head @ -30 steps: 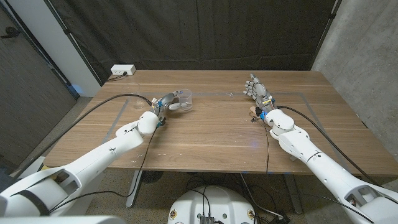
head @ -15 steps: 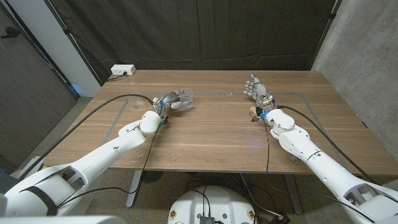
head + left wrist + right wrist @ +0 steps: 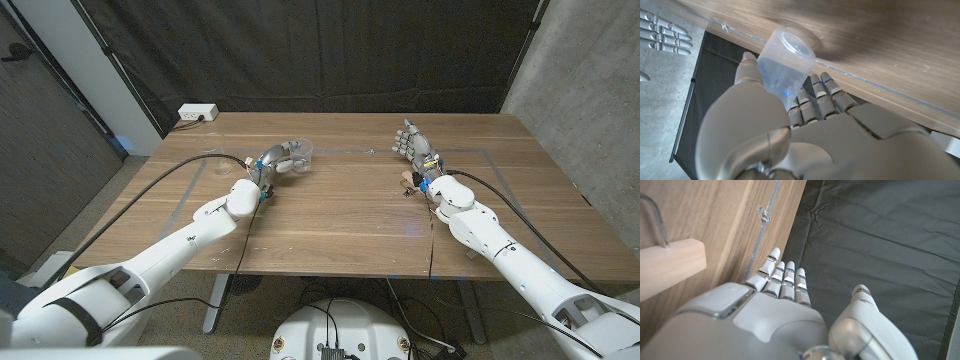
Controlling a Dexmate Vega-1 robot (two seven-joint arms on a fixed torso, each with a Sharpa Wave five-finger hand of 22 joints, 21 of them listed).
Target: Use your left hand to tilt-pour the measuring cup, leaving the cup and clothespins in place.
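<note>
A clear plastic measuring cup (image 3: 299, 151) is roughly upright above the table's far left part, gripped by my left hand (image 3: 278, 160). In the left wrist view the measuring cup (image 3: 785, 62) sits between thumb and fingers of the left hand (image 3: 790, 130), its base turned toward the wood. My right hand (image 3: 411, 141) stands at the far right with fingers apart and nothing in it. Wooden clothespins (image 3: 408, 183) lie on the table just beside its wrist. One wooden clothespin (image 3: 670, 266) with a wire spring shows close to the right hand (image 3: 775, 315).
The wooden table (image 3: 340, 215) carries thin tape lines. A white power strip (image 3: 197, 113) lies at its far left corner. A dark curtain hangs behind the table, and a concrete wall stands to the right.
My left hand has rolled and the measuring cup has stayed nearly upright, shifting slightly farther back. The right hand has stayed where it was.
</note>
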